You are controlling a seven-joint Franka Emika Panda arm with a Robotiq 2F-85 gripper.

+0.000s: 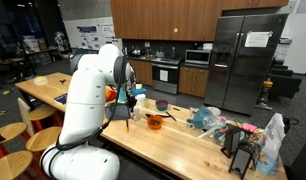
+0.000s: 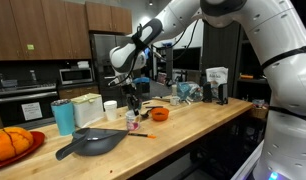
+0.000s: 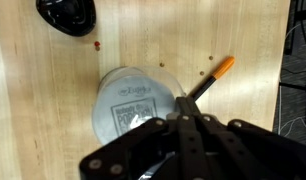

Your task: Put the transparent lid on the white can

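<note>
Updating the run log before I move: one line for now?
gripper | above transparent lid | shut | white can upright, apart

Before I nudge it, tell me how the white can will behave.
The white can stands upright and narrow, so a high push would probably tip it. It looks small, likely light. Its smooth side may slide on the wooden table.

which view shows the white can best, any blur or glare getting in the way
Wrist view: the white can is sharp from above, with a patch of glare on its top, though the dark claw at the bottom is out of focus; in an exterior view the white can is tiny against a dim background, with the bright robot arm large in the foreground.
</note>
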